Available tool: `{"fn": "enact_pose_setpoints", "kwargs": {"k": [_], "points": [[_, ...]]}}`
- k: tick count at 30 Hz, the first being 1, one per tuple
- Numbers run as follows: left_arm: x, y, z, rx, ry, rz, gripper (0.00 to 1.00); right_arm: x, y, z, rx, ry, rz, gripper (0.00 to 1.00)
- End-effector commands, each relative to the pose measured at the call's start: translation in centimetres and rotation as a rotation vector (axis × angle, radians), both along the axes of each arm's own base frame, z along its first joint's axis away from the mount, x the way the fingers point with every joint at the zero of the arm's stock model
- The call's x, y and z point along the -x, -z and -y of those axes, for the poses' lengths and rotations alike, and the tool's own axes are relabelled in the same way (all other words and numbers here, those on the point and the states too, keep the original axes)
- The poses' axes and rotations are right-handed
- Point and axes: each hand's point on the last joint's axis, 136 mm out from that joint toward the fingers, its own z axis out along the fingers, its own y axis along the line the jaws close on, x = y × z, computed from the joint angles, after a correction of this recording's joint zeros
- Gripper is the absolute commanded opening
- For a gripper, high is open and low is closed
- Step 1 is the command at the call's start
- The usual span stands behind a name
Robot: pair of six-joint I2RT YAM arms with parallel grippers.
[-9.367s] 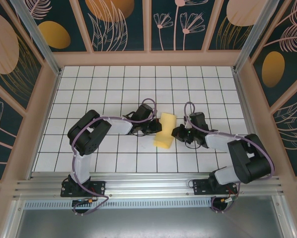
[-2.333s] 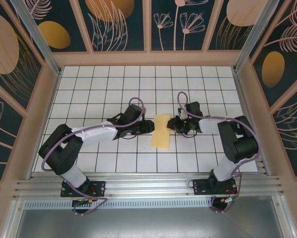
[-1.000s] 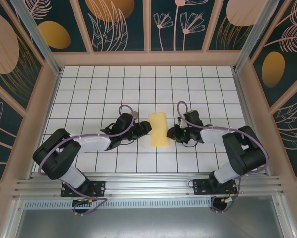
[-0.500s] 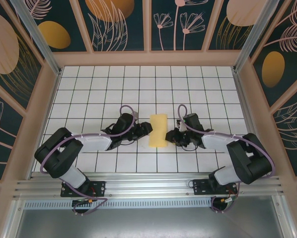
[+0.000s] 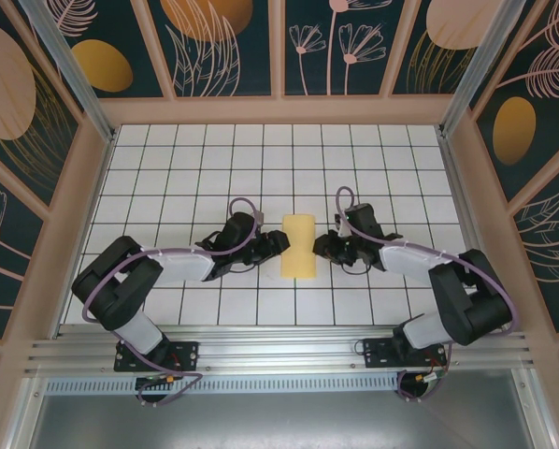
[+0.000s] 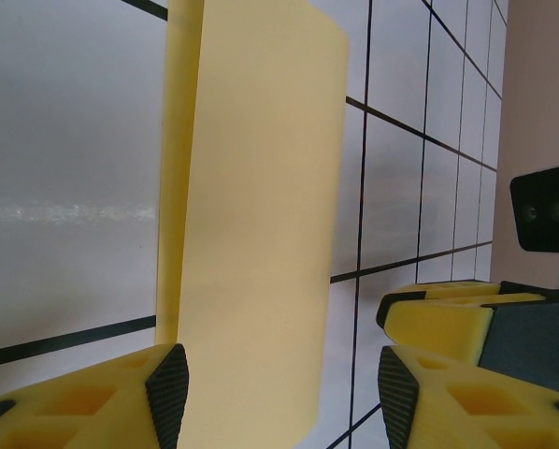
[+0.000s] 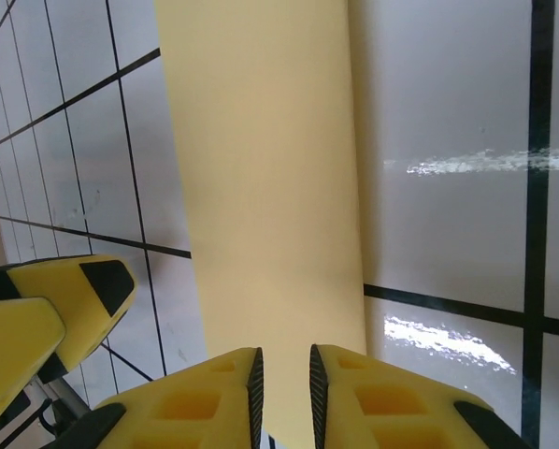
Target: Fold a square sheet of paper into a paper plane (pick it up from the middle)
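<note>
The square sheet of paper (image 5: 298, 246), folded, runs near-to-far; left gripper (image 5: 279, 245) half-open, right gripper (image 5: 322, 247) closing above it.

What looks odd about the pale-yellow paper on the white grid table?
The pale-yellow paper sheet is only loosely doubled over: its far end looks rounded, not creased flat, and one layer sticks out along one side.
</note>
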Motion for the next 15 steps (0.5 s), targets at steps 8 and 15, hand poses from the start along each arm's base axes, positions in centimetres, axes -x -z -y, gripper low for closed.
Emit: {"fn": "enact_pose_setpoints", "kwargs": {"k": [8, 15], "points": [[-0.7, 0.3, 0.5, -0.006, 0.011, -0.006, 0.57, -3.2, -1.3, -0.4, -0.087, 0.008, 0.048, 0.12], [-0.7, 0.7, 0.5, -0.006, 0.005, -0.017, 0.57, -4.1, -1.4, -1.2, -0.128, -0.017, 0.036, 0.10]]}}
